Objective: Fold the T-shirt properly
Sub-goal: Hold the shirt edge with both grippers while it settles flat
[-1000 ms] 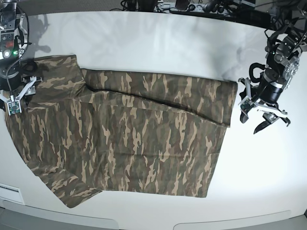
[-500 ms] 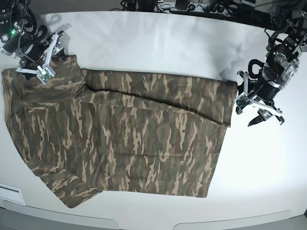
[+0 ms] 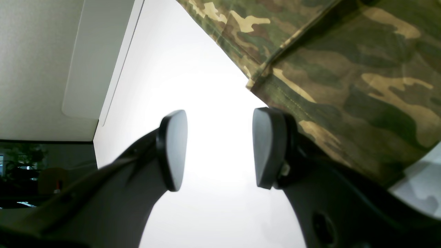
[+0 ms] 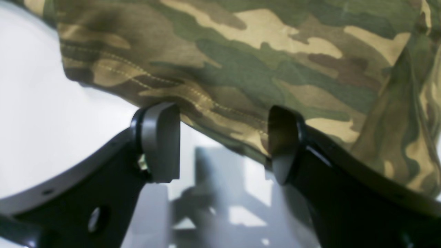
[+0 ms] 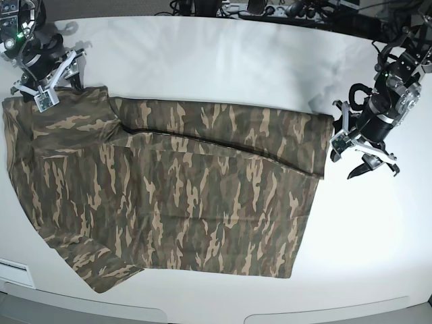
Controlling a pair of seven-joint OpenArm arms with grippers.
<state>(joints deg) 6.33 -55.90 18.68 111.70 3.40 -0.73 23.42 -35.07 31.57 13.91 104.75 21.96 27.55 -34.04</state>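
The camouflage T-shirt [image 5: 175,189] lies spread flat across the white table [image 5: 216,61]. Part of it is folded over along the far side. My left gripper [image 5: 364,158] hovers open just off the shirt's right edge. In the left wrist view its fingertips [image 3: 220,148] frame bare table, and the right pad sits beside the stitched hem [image 3: 344,69]. My right gripper [image 5: 48,84] stands open at the shirt's far left corner. The right wrist view shows its fingertips [image 4: 224,143] astride the hemmed edge [image 4: 241,62], with the hem running between them.
Cables and dark equipment [image 5: 270,10] line the table's far edge. The table's front rim [image 5: 202,314] runs close below the shirt's near edge. A white panel [image 5: 13,273] sits at the front left corner.
The right gripper has travelled from the shirt's left side up to its far left corner. The left gripper has edged a little toward the shirt's right edge. The shirt's far left part has shifted a little toward the near side; the rest has not moved.
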